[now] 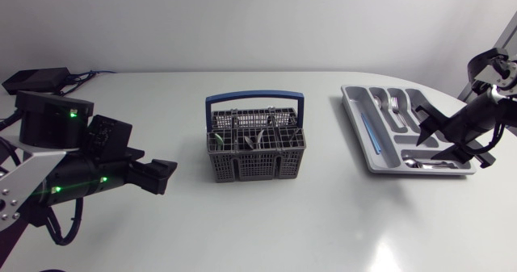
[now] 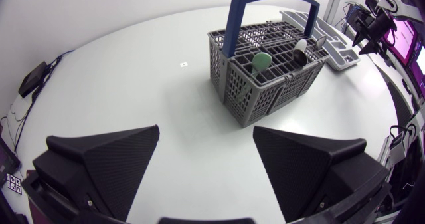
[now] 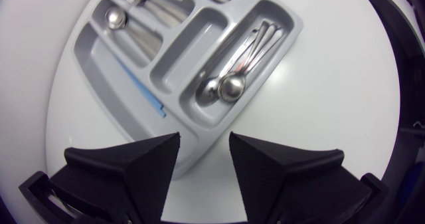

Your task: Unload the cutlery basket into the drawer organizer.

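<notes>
The grey cutlery basket (image 1: 257, 147) with a blue handle stands mid-table and holds several pieces, among them a green-tipped one (image 2: 261, 60) and a white-tipped one (image 2: 301, 48). The grey drawer organizer (image 1: 359, 131) lies at the right, with cutlery in several compartments. My right gripper (image 1: 428, 135) hovers over its near end. In the right wrist view its fingers (image 3: 204, 141) stand open and hold nothing, just above the organizer's rim (image 3: 99, 58). Ahead of them several spoons (image 3: 232, 78) lie in one compartment. My left gripper (image 2: 206, 134) is wide open and empty, well short of the basket (image 2: 272, 71).
A black box (image 1: 36, 80) with cables sits at the table's far left corner. Bare white tabletop stretches between the basket and the organizer, and across the front of the table.
</notes>
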